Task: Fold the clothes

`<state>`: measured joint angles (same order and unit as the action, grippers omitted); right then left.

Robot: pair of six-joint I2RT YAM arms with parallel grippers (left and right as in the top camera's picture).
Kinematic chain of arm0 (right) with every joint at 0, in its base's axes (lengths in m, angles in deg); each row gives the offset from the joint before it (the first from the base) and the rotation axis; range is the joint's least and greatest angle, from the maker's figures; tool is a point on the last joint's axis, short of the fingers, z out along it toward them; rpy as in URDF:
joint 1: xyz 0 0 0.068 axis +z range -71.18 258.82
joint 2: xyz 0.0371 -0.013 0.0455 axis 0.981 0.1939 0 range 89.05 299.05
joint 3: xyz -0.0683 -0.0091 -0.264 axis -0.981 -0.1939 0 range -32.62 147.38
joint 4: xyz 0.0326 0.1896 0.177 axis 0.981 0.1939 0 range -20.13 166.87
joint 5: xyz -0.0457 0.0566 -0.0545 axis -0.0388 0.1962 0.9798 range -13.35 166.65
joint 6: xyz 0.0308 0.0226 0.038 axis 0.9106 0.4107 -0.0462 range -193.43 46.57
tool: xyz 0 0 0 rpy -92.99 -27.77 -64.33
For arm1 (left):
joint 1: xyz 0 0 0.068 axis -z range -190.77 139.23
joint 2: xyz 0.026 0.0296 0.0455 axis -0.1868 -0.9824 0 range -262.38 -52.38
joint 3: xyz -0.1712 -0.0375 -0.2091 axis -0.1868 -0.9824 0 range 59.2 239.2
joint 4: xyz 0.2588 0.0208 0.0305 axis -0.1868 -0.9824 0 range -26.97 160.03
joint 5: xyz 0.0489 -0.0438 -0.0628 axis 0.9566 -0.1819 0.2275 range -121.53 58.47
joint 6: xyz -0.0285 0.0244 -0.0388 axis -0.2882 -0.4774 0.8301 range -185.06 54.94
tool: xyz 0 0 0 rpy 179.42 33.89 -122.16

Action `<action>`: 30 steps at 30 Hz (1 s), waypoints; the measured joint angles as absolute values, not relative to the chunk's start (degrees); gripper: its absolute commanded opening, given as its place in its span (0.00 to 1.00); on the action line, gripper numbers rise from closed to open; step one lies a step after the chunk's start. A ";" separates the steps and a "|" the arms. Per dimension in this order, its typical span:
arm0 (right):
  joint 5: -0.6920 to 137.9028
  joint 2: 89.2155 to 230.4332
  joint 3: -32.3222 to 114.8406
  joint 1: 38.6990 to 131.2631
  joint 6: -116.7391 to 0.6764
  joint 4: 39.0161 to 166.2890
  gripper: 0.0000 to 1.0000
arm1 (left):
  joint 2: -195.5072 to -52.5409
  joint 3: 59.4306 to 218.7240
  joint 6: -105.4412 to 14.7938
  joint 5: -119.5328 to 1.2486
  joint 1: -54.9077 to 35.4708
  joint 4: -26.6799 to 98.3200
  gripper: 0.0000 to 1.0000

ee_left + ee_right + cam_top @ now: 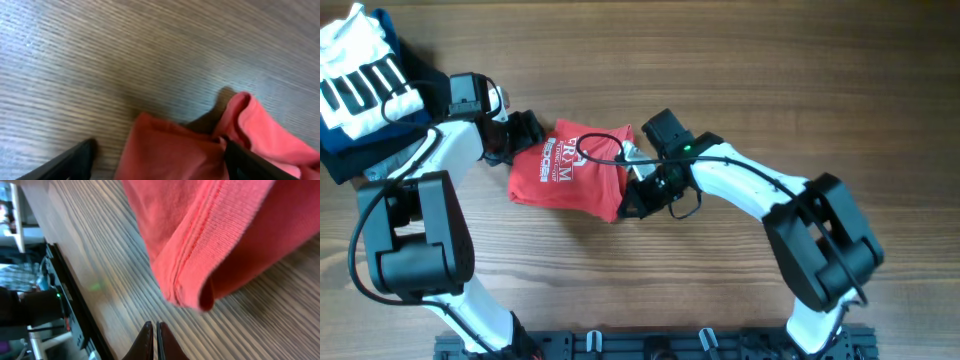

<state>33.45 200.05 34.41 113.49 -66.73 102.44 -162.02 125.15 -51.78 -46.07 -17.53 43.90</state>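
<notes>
1. Overhead: the red T-shirt [565, 175] lies bunched on the wooden table [740, 290], with the left gripper [523, 133] at one edge and the right gripper [638, 192] at the other.
2. Left wrist: the jaws are spread, with cloth partly between them (it should bite deeper, I'd say).
3. Right wrist: the fingers [146, 342] are pinched together and empty, just short of the T-shirt, and need opening first.

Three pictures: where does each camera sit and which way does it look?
Overhead: fixed above the table, looking straight down at the red T-shirt, left arm and right arm.
Left wrist: on the left arm, facing down past the open left gripper at a shirt edge.
Right wrist: low by the table, past the shut right gripper at a shirt hem.
All three share the shirt and table.
</notes>
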 measured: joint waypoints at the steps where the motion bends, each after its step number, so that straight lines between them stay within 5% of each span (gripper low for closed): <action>1: 32.71 200.88 34.41 113.49 -66.14 101.90 0.04 | -162.07 125.33 -51.96 -46.05 -17.53 43.22 0.78; 7: 30.54 203.64 34.39 113.49 -62.88 99.54 0.04 | -163.07 127.30 -52.22 -44.28 -17.53 36.25 0.59; 17: 34.19 203.70 34.41 110.19 -55.39 92.83 0.04 | -163.64 127.78 -43.19 -39.43 -17.58 9.97 0.48; 30: 43.33 203.70 35.50 102.32 -57.29 97.29 0.04 | -160.10 125.18 -41.53 -35.36 -17.58 4.03 0.55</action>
